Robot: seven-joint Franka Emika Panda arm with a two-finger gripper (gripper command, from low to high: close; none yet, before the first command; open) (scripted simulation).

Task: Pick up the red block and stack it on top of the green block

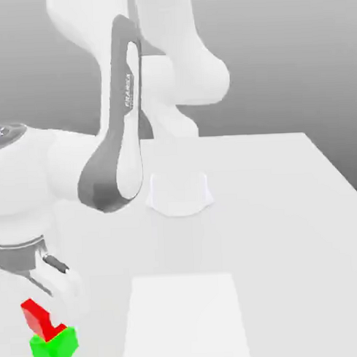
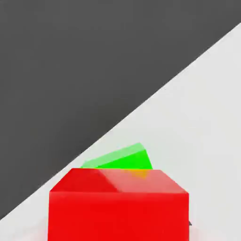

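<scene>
The red block hangs tilted at the exterior view's lower left, its low corner at or just over the top of the green block. My gripper comes down onto it from above and is shut on the red block, which tilts with the hand. In the hand view the red block looms close. The green block peeks out from behind it, turned at a different angle, with most of it hidden by the red block.
The white table carries a paler square patch to the right of the blocks. A low translucent white mount sits by the arm's base. In the hand view the table's edge runs close past the green block, with dark floor beyond.
</scene>
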